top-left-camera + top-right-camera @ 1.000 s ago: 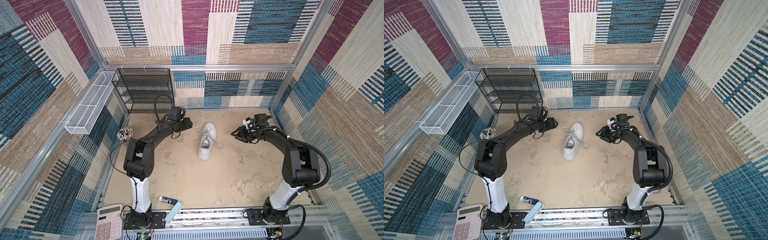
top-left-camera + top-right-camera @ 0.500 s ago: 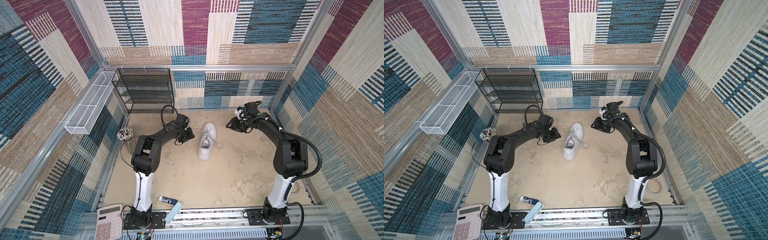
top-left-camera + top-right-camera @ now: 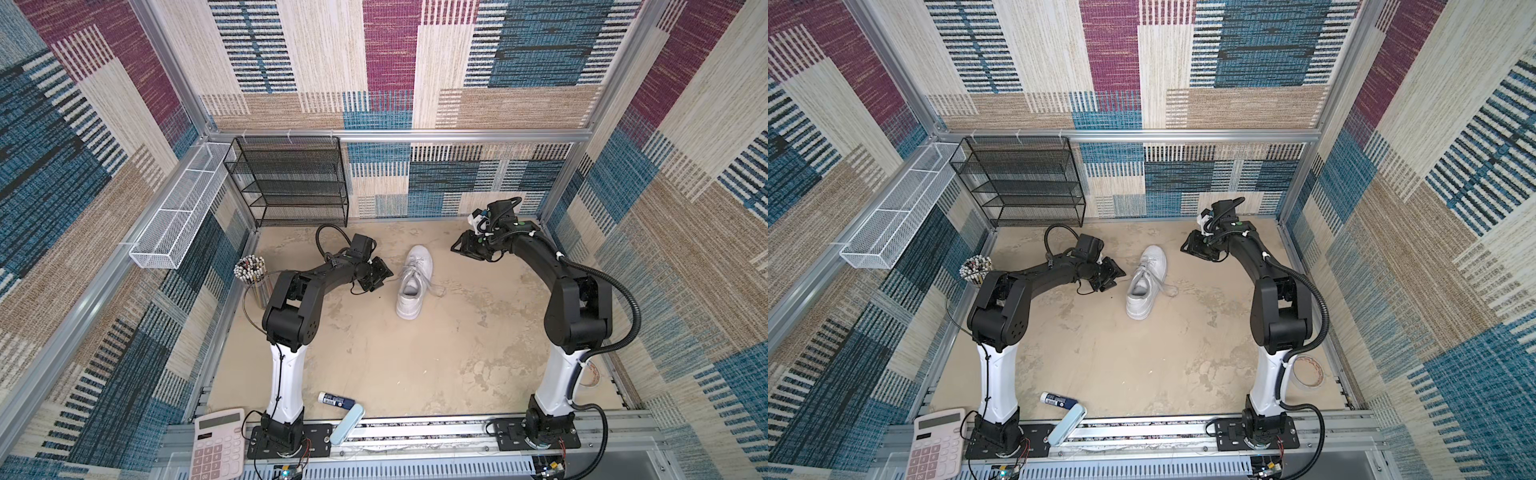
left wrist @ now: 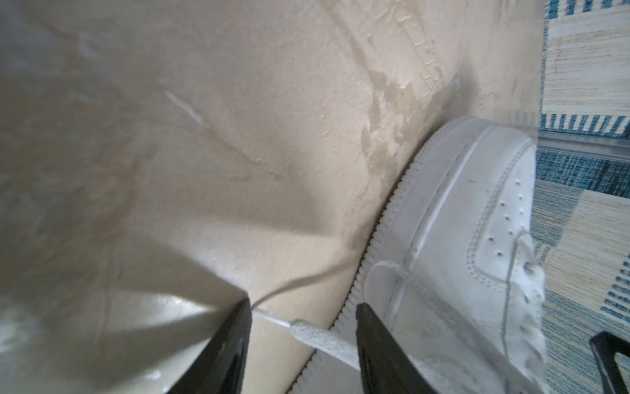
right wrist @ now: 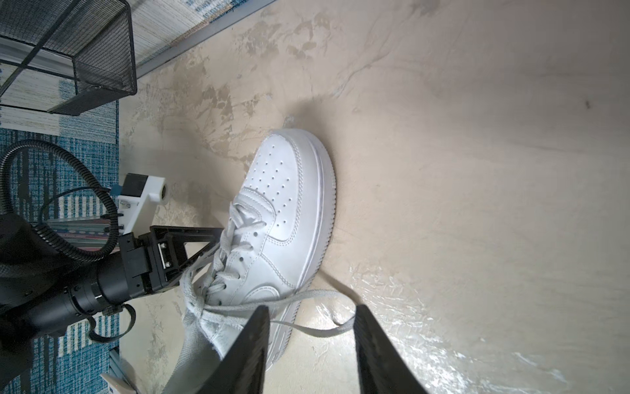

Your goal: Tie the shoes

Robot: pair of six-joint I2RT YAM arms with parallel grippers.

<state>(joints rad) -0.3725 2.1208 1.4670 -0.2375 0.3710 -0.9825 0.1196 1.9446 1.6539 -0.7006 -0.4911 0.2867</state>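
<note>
**Op:** where's the sneaker rel. to my grippers?

**Eng:** sneaker sits upright mid table, toe twd the back wall, heel at the near end. Laces are loose, no knot.

**Op:** L side?

**Eng:** your L gripper is low, just beside the sneaker's left flank, about level w/ the eyelets. Jaws apart. In the L wrist view one lace end runs across the gap between your fingers. It's not pinched. Can't tell if it touches a pad.

**Op:** and R?

**Eng:** your R gripper is well apart from it, off to the right of the toe, nr the back wall. Jaws apart too, nothing in them. In the R wrist view you see the sneaker's right side through the gap. The other lace lies slack on the table there, curling out past the sole.

**Op:** so neither has a grip?

**Eng:** correct. Both are spread, and only L has lace in the gap.
</note>
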